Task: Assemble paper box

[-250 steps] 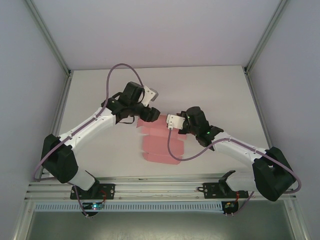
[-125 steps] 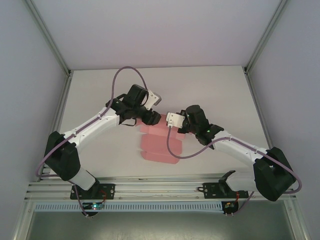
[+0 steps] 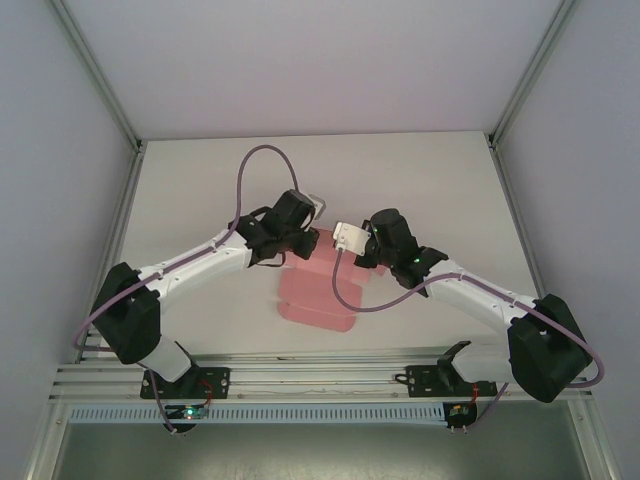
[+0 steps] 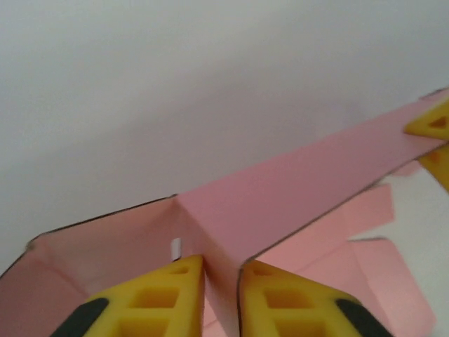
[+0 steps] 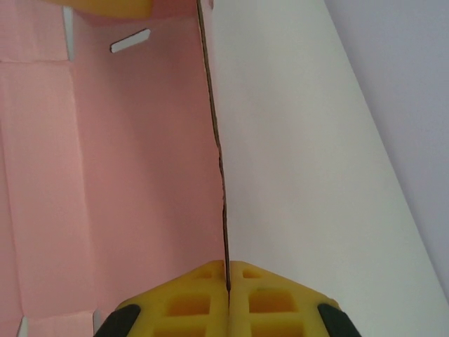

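Paper box (image 3: 318,295) is spread on the table (image 3: 200,200) – below and between both hands, partly folded. R hand (image 5: 228,270) is clamped shut on the edge of a raised side wall. L hand (image 4: 222,270) is set astride another upright wall just ahead of it – jaws nearly together, firm pinch can't be told.

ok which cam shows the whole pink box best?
Top external: the paper box lies in near-full outline on the table, only its far end covered. Left wrist gives a raised wall between the fingers of the left pincer; right wrist gives one panel, its edge in the right pincer.
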You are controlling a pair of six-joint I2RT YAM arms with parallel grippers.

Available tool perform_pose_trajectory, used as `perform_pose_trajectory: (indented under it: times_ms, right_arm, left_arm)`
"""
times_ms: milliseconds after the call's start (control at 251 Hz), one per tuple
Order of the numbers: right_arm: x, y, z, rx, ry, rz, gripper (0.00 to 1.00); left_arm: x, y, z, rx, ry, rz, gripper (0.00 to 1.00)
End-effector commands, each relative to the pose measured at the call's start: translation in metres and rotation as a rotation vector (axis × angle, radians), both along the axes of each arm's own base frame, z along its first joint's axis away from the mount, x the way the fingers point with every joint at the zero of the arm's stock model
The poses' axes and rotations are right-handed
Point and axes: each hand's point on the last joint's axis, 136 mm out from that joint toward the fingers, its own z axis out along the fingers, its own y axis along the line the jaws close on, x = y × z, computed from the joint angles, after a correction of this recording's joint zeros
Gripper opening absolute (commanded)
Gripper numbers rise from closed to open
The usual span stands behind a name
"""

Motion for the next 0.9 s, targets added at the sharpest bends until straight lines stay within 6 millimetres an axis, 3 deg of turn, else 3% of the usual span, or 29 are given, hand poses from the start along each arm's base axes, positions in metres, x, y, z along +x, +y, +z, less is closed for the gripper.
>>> perform_pose_trajectory:
  times_ms: [0,291,551,658,714,898]
  right_arm:
    - [-0.004,0.017,0.024,0.108,0.001,0.036,0.00]
    - [-0.010,0.024,0.024,0.107,-0.029,0.048,0.00]
    - [-0.007,0.026,0.023,0.054,-0.117,0.020,0.00]
    - [0.002,0.017,0.030,0.008,-0.231,-0.048,0.00]
    - [0.006,0.012,0.034,0.000,-0.281,-0.077,0.00]
    - [0.007,0.005,0.036,-0.022,-0.333,-0.098,0.00]
  left_arm:
    - [0.021,-0.001,0.010,-0.097,-0.094,0.204,0.13]
    - [0.018,-0.030,0.025,-0.410,-0.110,0.282,0.12]
    - [0.016,-0.028,0.023,-0.538,-0.097,0.358,0.18]
    - [0.010,-0.027,0.021,-0.539,-0.082,0.341,0.30]
    - [0.006,-0.021,0.022,-0.527,-0.088,0.347,0.32]
    - [-0.012,0.003,0.023,-0.470,-0.103,0.347,0.60]
